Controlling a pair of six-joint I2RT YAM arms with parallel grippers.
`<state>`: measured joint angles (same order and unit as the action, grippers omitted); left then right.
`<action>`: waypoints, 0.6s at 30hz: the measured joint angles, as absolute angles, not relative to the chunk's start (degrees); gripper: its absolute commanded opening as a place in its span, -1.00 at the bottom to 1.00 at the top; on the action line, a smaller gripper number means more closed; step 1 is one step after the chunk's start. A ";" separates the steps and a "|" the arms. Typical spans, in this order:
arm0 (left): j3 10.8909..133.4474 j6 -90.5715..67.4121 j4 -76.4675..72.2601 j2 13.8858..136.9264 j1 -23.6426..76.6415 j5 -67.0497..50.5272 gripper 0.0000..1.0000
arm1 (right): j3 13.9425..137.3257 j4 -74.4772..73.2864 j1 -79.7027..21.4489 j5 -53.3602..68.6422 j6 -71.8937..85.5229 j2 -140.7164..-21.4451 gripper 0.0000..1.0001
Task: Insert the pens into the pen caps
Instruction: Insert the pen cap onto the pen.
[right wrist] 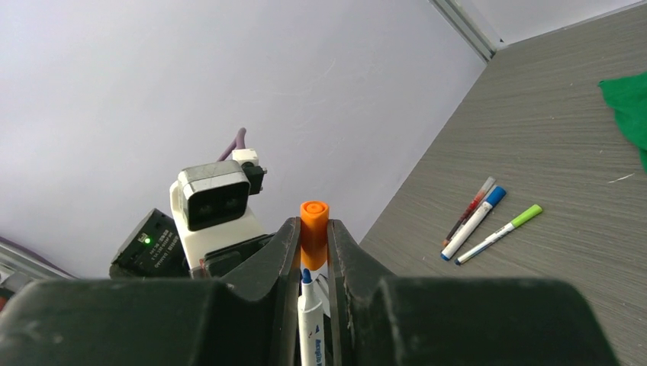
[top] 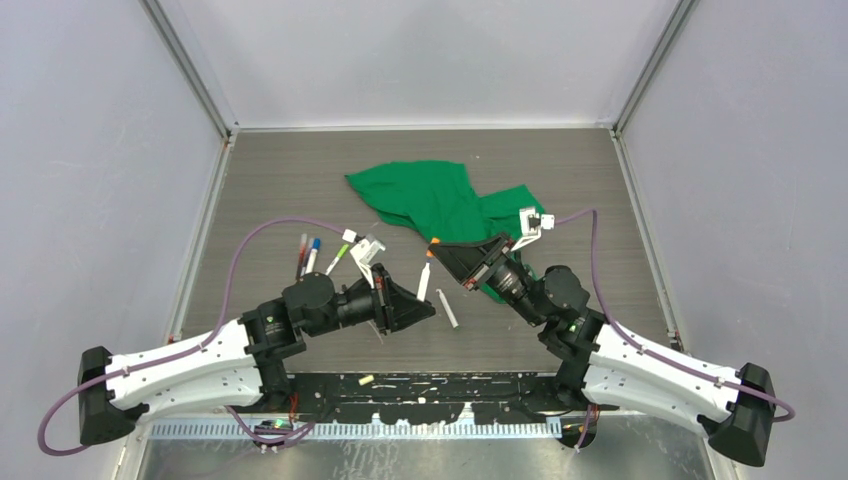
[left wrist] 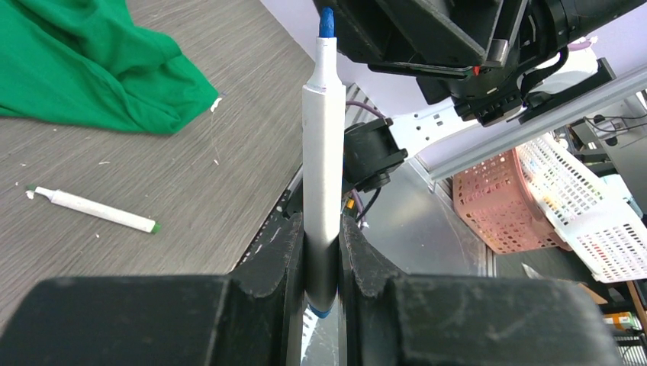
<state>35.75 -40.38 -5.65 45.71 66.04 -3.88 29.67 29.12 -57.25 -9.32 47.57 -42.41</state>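
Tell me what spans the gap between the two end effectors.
Only the blue-tipped pen, clamped in the left end effector. Its tip points up at the orange cap pinched in the right end effector. The right wrist view shows this best.

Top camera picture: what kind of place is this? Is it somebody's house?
Probably a robot lab's test booth, not a house. Plain grey walls box in a wood-grain table, a left arm and right arm are bolted at its edge, and the left wrist view shows plastic baskets beyond.
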 measured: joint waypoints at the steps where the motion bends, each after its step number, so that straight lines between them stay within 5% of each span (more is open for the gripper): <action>1: 35.75 -40.56 -5.63 45.65 66.04 -3.81 -1.00 | 29.67 29.12 -57.25 -9.28 47.59 -42.22 -0.98; 18: 35.75 -41.10 -5.48 44.73 66.04 -3.29 -1.00 | 29.78 29.10 -57.25 -7.88 47.57 -41.78 -0.99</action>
<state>35.75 -41.10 -5.48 44.73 66.04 -3.29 29.78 29.10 -57.25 -7.88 47.57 -41.78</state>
